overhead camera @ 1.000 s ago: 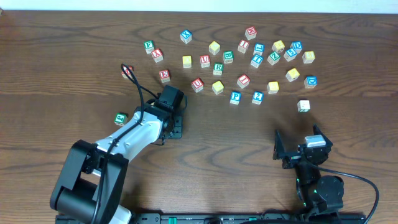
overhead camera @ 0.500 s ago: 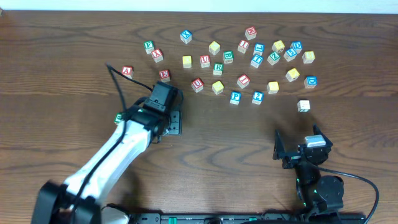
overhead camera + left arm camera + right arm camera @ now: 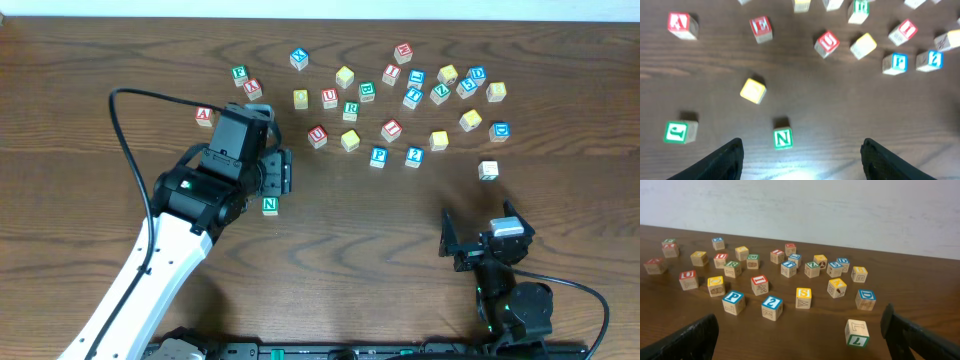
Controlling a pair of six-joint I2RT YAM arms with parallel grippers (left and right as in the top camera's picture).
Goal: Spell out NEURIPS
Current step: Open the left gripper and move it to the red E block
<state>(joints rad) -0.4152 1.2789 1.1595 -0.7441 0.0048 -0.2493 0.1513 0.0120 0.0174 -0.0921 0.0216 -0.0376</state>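
Fingers (image 3: pixel 731 157) of the left gripper (image 3: pixel 802 146) stand spread wide, gripping nothing. A wooden cube marked with a green N (image 3: pixel 783 138) sits upright on the dark wooden table (image 3: pixel 840 100) between them, touching neither finger and apart from the other cubes. Beyond it, the left wrist view shows a red A (image 3: pixel 682 25), a red E (image 3: pixel 760 28) and a red U (image 3: pixel 827 43). The right gripper (image 3: pixel 800 322) is likewise wide open and empty. Scattered cubes ahead of it include a blue P (image 3: pixel 733 301), blue 2 (image 3: pixel 772 307), yellow S (image 3: pixel 803 298), red I (image 3: pixel 759 285) and blue D (image 3: pixel 865 299). A green R (image 3: pixel 351 110) lies among them in the overhead view.
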